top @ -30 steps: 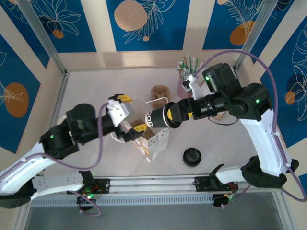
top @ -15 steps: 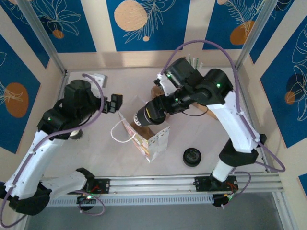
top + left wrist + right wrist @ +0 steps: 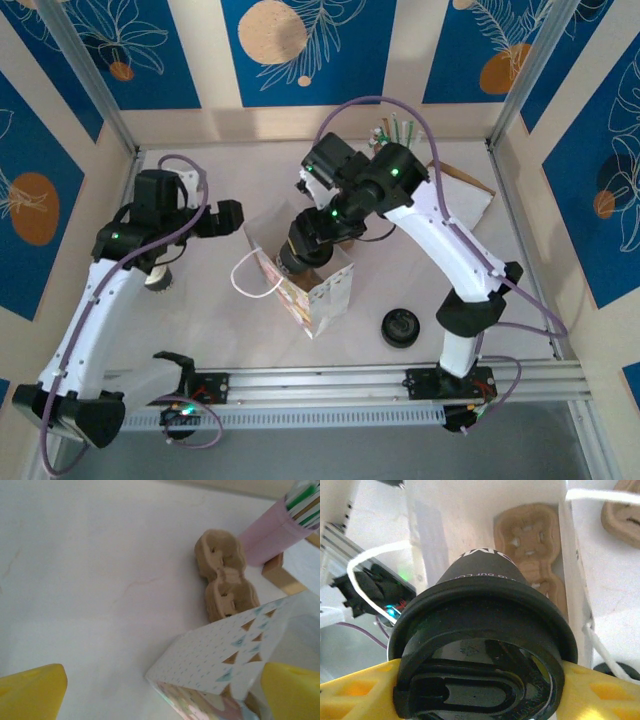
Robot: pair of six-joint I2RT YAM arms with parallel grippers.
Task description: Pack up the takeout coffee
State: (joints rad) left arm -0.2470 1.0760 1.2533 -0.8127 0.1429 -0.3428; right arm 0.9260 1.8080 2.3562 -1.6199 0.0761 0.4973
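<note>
The takeout coffee, a cup with a dark band and a black lid, hangs tilted in my right gripper. The yellow fingers are shut on it just under the lid rim. From the top view the coffee is right over the open mouth of the patterned paper bag. A brown pulp carrier lies inside the bag below the cup. My left gripper is open, just left of the bag. In its wrist view the bag's corner lies between the yellow fingertips.
A second pulp carrier and the pink cup of straws stand behind the bag. A spare black lid lies front right. A pale cup sits under the left arm. A flat carton is at the back right.
The right arm swung left and turned the coffee from lying sideways to tilted, base down, over the bag's mouth. The left gripper drew back left.
</note>
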